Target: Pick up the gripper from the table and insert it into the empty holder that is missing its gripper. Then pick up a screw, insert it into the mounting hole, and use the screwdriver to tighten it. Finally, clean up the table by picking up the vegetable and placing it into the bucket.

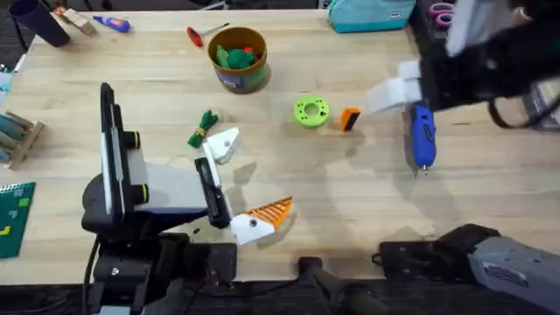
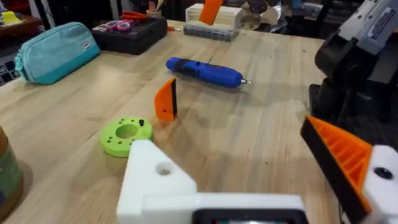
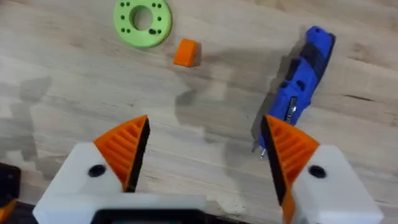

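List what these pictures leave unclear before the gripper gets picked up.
- Right gripper: in the overhead view the arm is a dark blur near the camera; the right wrist view shows its fingers spread.
- Bucket: cut by the left wrist view's edge; contents unseen there.
- Screws: any holes in the green disc are too small to check overhead.
- Holder: its hole's depth is unreadable.

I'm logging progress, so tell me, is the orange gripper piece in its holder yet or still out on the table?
Out. The gripper sits on the table beside the green disc; the holder is bare.
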